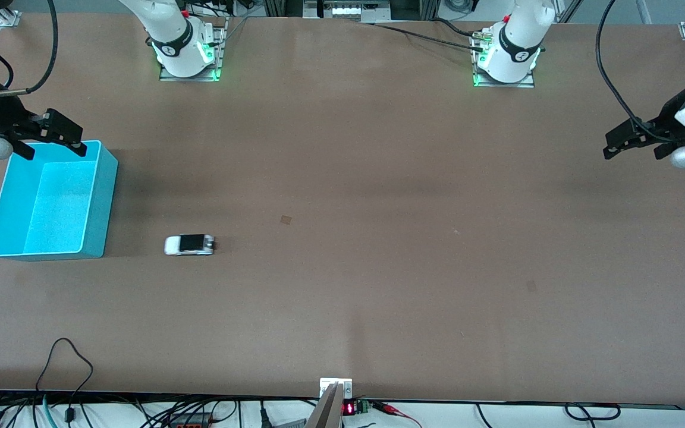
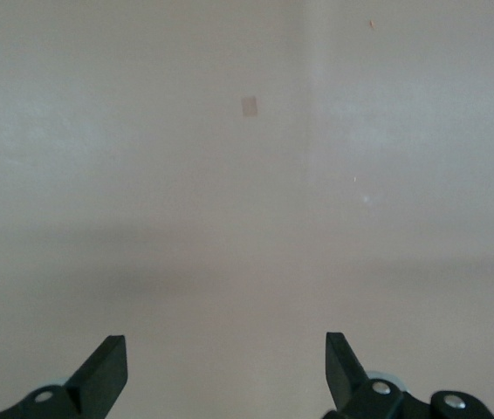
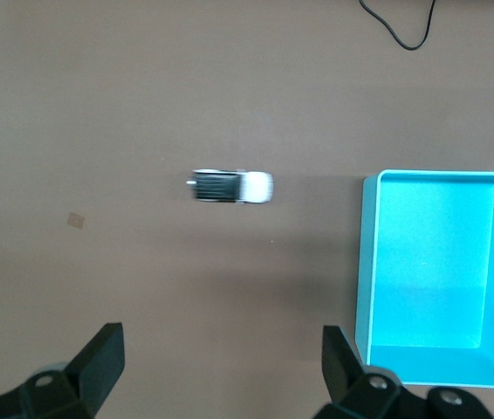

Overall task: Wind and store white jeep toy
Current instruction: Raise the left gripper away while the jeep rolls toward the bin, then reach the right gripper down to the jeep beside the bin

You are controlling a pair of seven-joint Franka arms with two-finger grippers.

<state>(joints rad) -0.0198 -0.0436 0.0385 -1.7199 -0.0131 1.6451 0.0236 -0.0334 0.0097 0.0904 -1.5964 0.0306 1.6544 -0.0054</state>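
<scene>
The white jeep toy (image 1: 189, 244) (image 3: 231, 186) stands on the brown table with its black roof up, close beside the turquoise bin (image 1: 96, 208) (image 3: 366, 262), on the side toward the left arm's end. My right gripper (image 1: 54, 148) (image 3: 223, 349) hangs open over the bin's edge nearest the robot bases, with nothing between its fingers. My left gripper (image 1: 634, 151) (image 2: 226, 358) waits open and empty over bare table at the left arm's end. The bin holds nothing that I can see.
Two small square marks (image 1: 285, 219) (image 1: 531, 286) lie flat on the table. A black cable loop (image 1: 69, 356) rests near the table's front edge, and a clamp bracket (image 1: 335, 389) sits mid-edge. The arm bases (image 1: 185, 53) (image 1: 506, 59) stand along the back.
</scene>
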